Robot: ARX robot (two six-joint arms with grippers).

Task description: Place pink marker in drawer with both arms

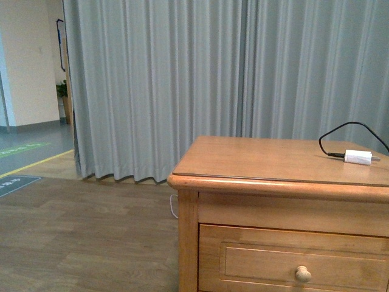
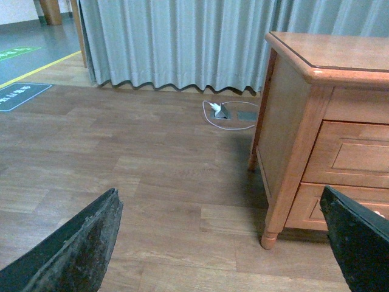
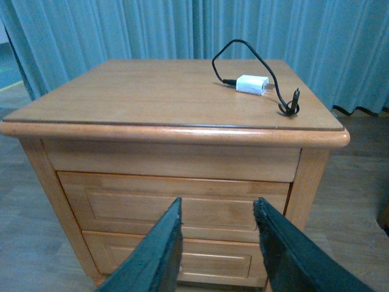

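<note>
Cabinet: we face a light-brown wooden cabinet that stands on a wood floor before grey curtains.
Drawer: the top drawer is shut, its front flush with the frame, and its small round knob shows in our front view. A second drawer sits below it, also shut.
Pink marker: we cannot find it in any of our three views; it does not lie on the part of the cabinet top that we see.
Charger: a white plug lies on the cabinet top toward the back right, with a black cable looping from it.
Left gripper: our left gripper hangs low above the floor, beside the cabinet's left side and well apart from it. Its two black fingers stand far apart and nothing is between them.
Right gripper: our right gripper sits in front of the cabinet, facing the drawer fronts. Its jaws are parted with a clear gap and hold nothing.
Floor: a white cord lies on the floor by the curtain hem, near a floor socket.
Arms: neither arm shows in the front view.
</note>
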